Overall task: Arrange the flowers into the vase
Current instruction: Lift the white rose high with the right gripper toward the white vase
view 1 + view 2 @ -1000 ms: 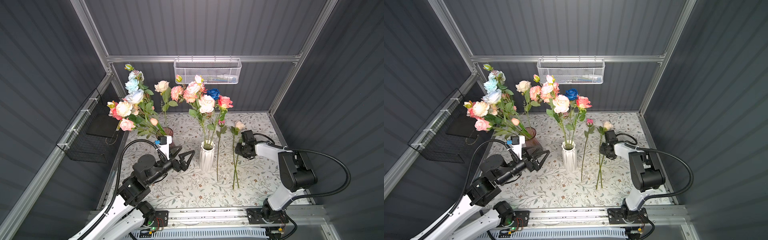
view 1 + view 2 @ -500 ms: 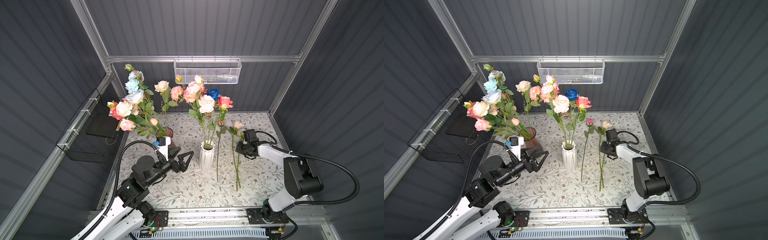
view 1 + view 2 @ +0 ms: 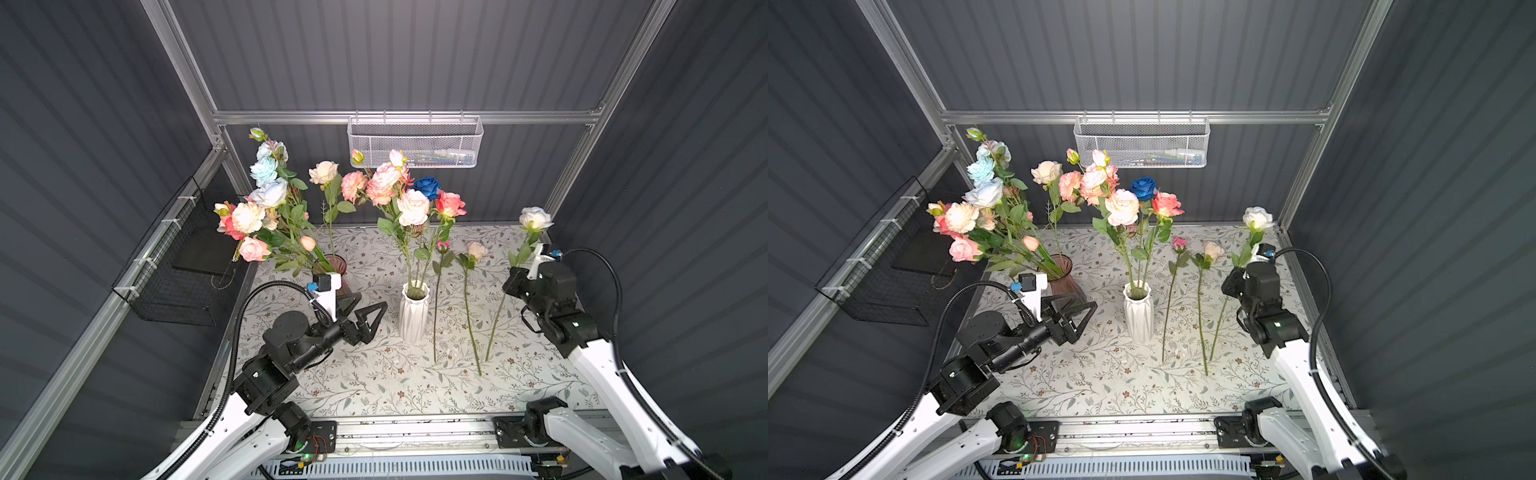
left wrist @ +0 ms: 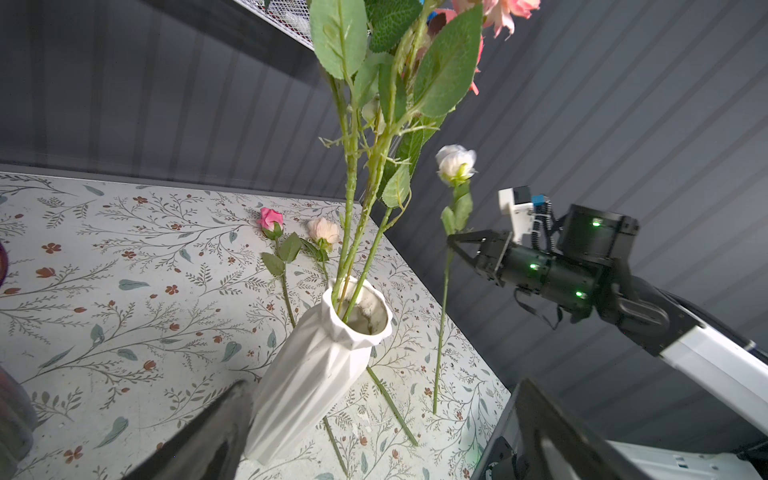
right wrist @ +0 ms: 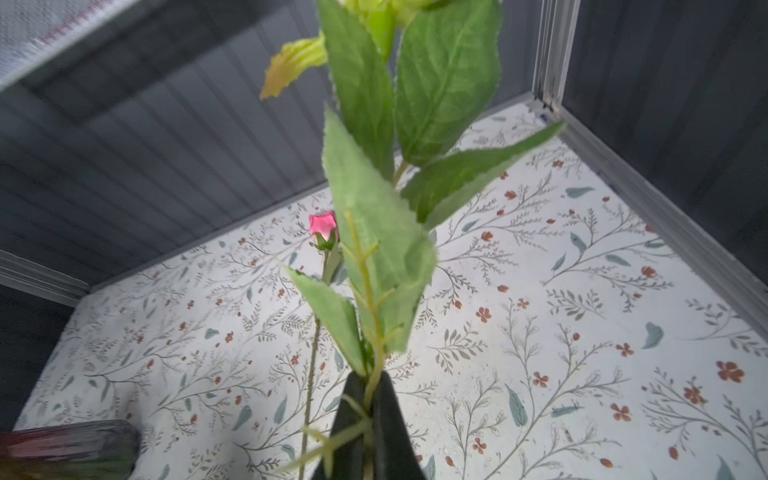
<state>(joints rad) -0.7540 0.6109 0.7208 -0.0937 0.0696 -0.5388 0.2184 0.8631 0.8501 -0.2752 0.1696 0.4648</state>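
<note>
Floral-printed paper covers the desk (image 3: 374,386), boxed in by grey ribbed walls (image 3: 415,54). Near its right rear corner the green-stemmed white rose (image 3: 535,218) stands tilted, its head up beside the frame post (image 3: 572,166). The right gripper (image 4: 453,243) pinches it just under the leaves, jaws closed tight on the thin stem. The stem's lower end reaches down to the desk; whether it touches I cannot tell.

That long free length looks like the first risk. A thin round stem held at one point can swivel in the jaws. The tip may then sweep across the peach-headed flower (image 3: 476,250) and the pink rosebud (image 3: 443,245) lying just beside it, dragging them askew.

Toward the middle of the desk stands the white ribbed ceramic vase (image 3: 413,316). Its narrow mouth already holds a cluster of pink, cream and dark blue blooms (image 3: 411,208). A stem arriving off-angle would likely strike the rim or snag those leaves, and a sideways shove could tip the tall vase. The left gripper (image 3: 368,305) hovers near the vase with jaws spread wide and empty, so nothing steadies it.

Farther left, the pink glass vase (image 3: 1065,276) with its own bunch is probably out of harm's way.
</note>
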